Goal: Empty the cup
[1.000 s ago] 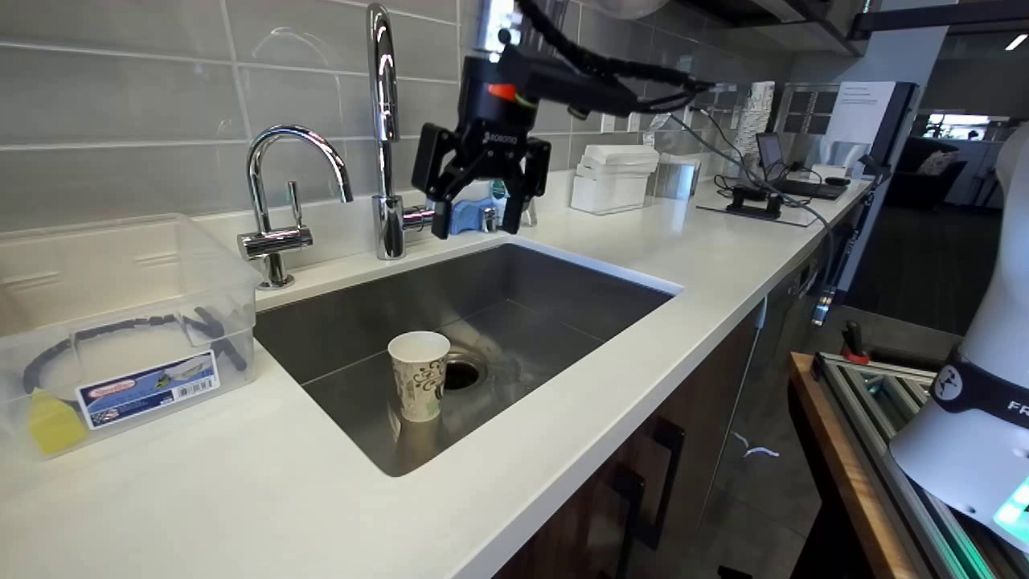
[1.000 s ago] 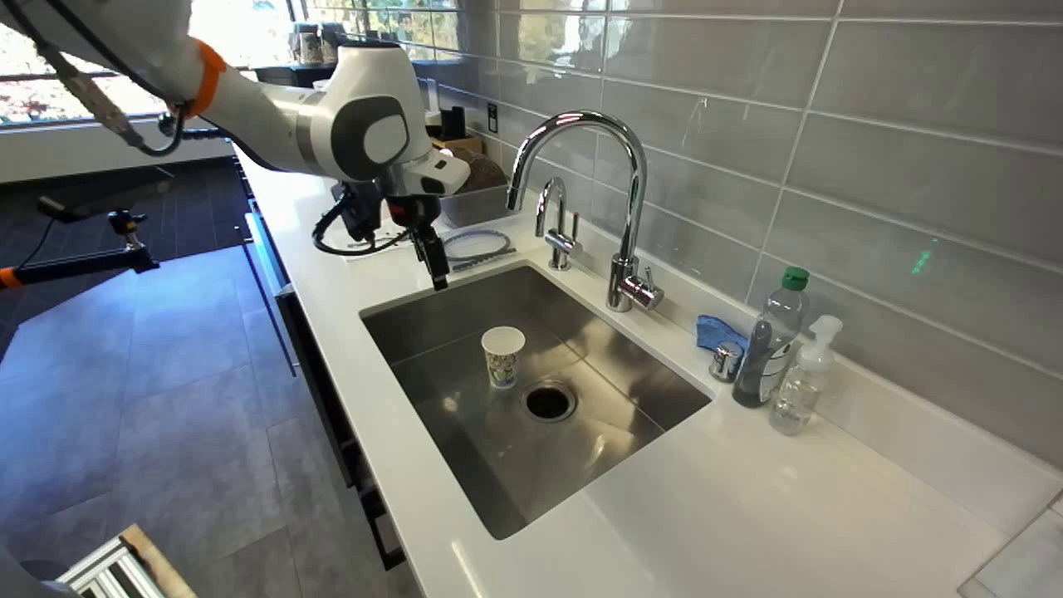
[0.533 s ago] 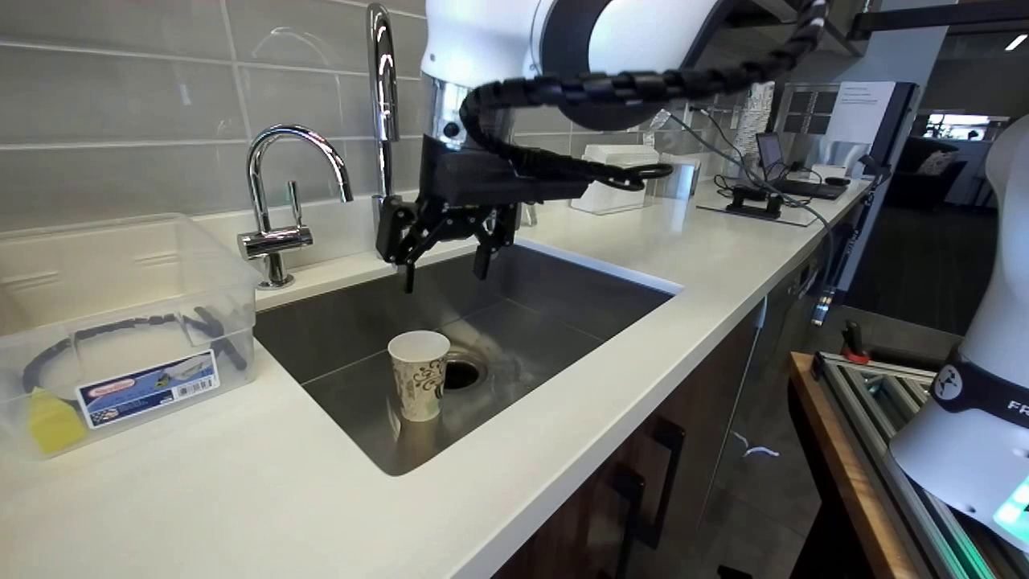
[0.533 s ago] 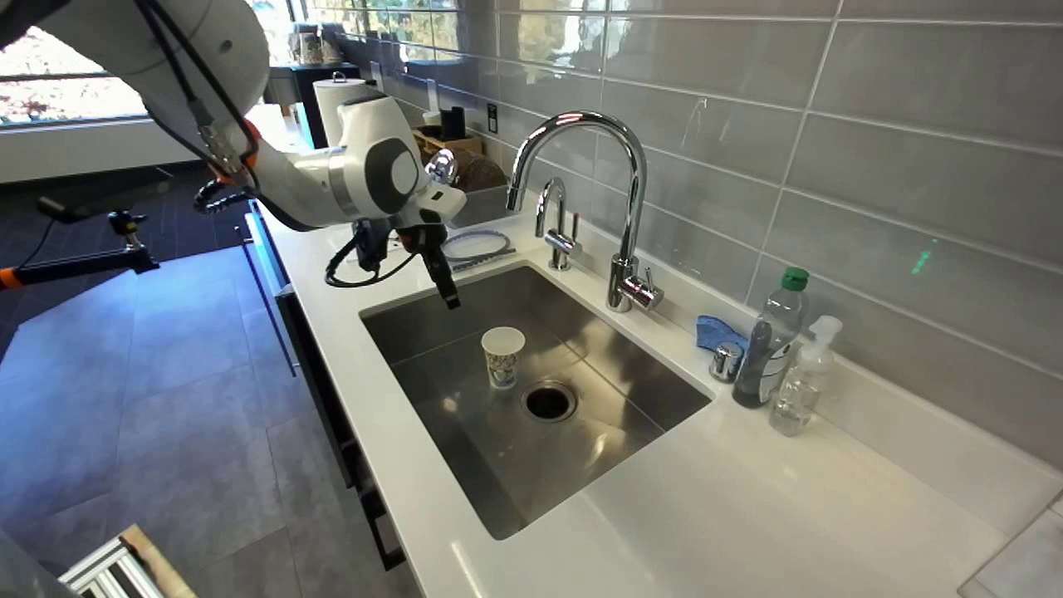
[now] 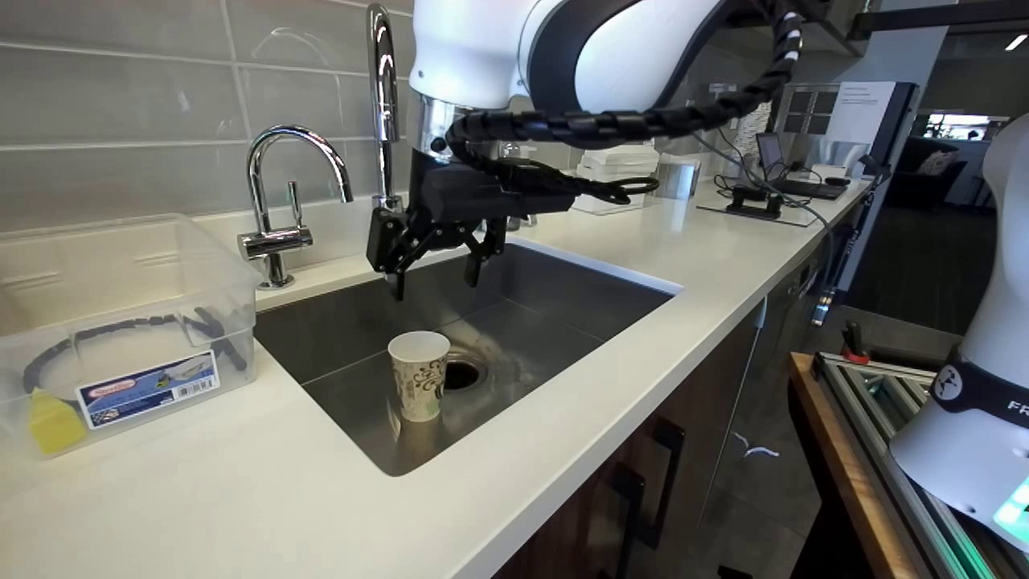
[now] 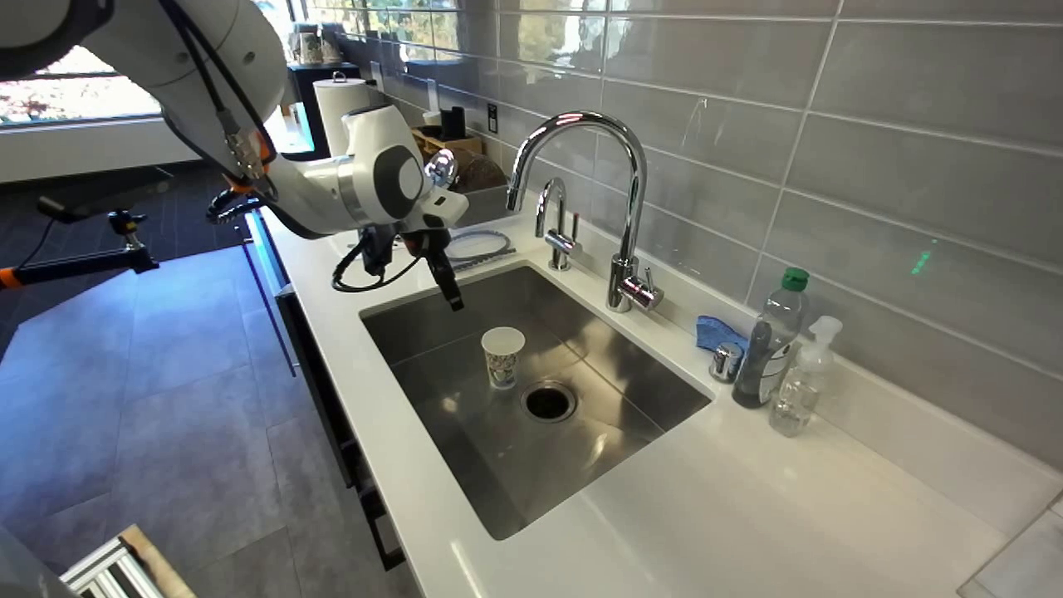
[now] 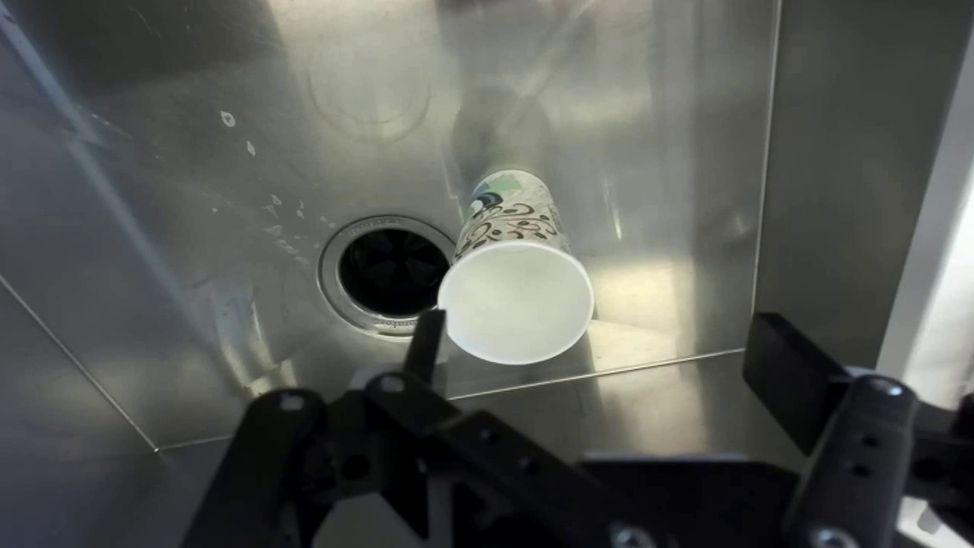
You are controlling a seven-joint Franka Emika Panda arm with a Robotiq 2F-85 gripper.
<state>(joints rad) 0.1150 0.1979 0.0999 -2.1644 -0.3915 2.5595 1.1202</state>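
Robotiq gripper had descended inside the front edge of the counter, fingers spread, empty; paper cup looked light, crushable, best gripped gently mid-wall.

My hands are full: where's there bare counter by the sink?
Bare: the counter bordered by the sink and pump bottle, and the patch between plastic bin, sink and front edge. Crowded: the back strip, with tall faucet and green-capped bottle; the end effector hangs over the sink near the cup.

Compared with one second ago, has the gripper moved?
Yes; judged against the sink in an exterior view, the gripper came down toward the cup.
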